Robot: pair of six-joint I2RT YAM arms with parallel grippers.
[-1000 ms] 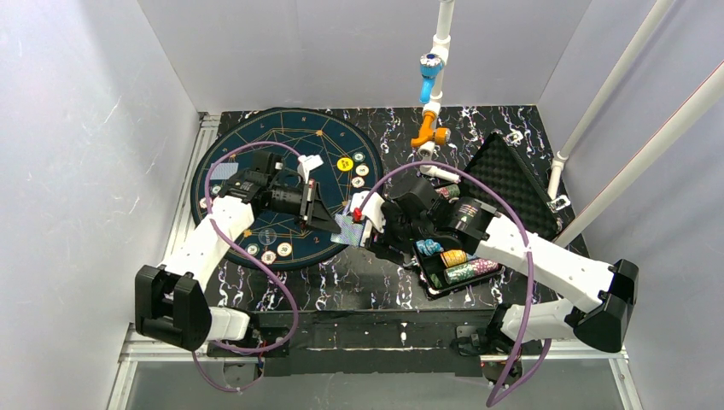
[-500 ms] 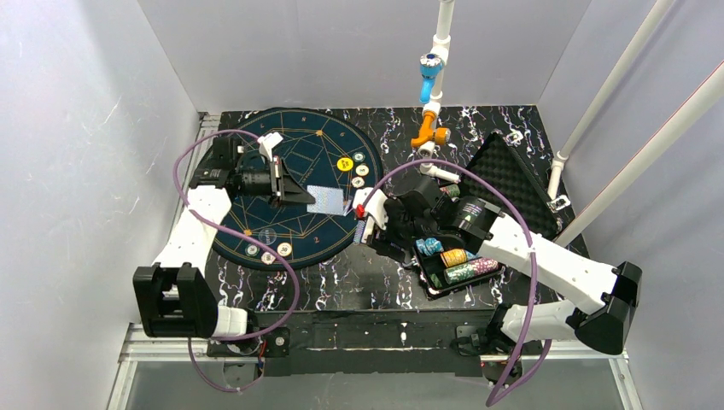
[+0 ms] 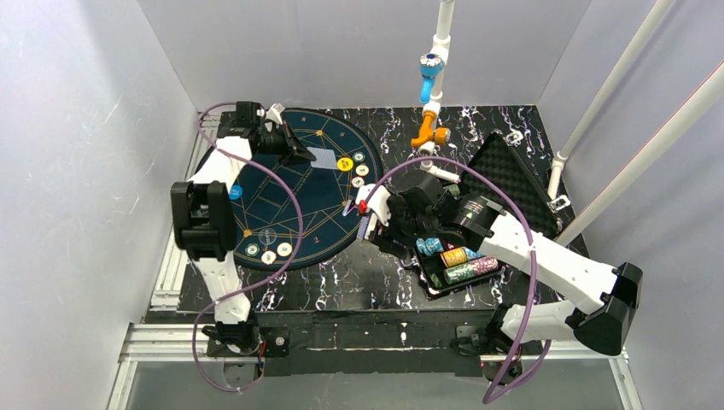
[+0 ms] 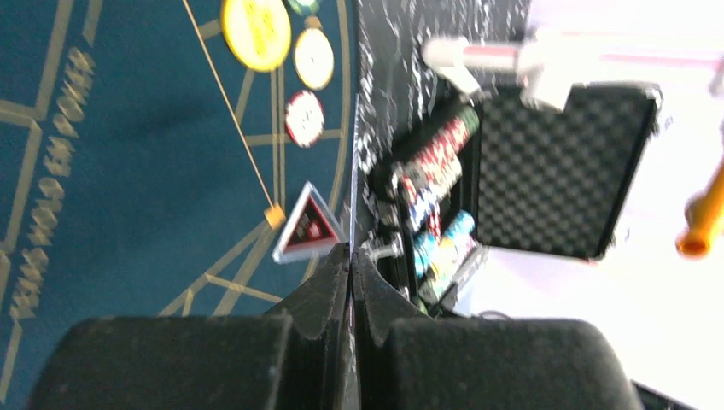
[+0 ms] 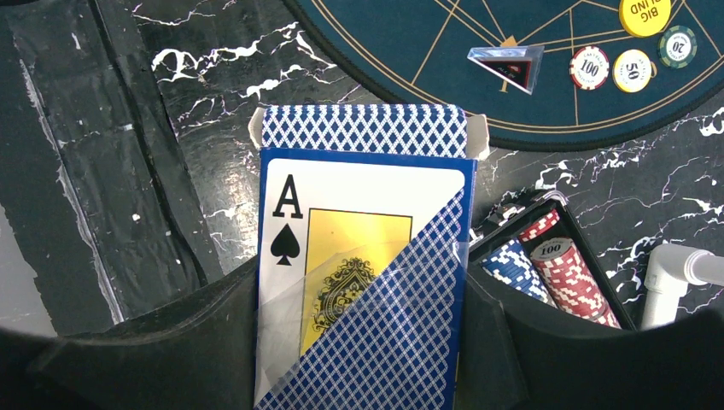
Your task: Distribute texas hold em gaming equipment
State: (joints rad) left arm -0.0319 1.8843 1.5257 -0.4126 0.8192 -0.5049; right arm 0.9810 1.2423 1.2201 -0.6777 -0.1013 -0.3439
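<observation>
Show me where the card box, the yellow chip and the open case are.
card box [image 5: 363, 248]: right wrist view, on its printed ace-of-spades face.
yellow chip [image 3: 344, 163]: top view, on its middle.
open case [image 3: 515, 182]: top view, on the foam lining of its lid.

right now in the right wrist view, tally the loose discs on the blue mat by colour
yellow big blind disc: 1
red-edged 100 chip: 1
yellow-edged 50 chip: 1
green-edged 20 chip: 1
total: 4
</observation>
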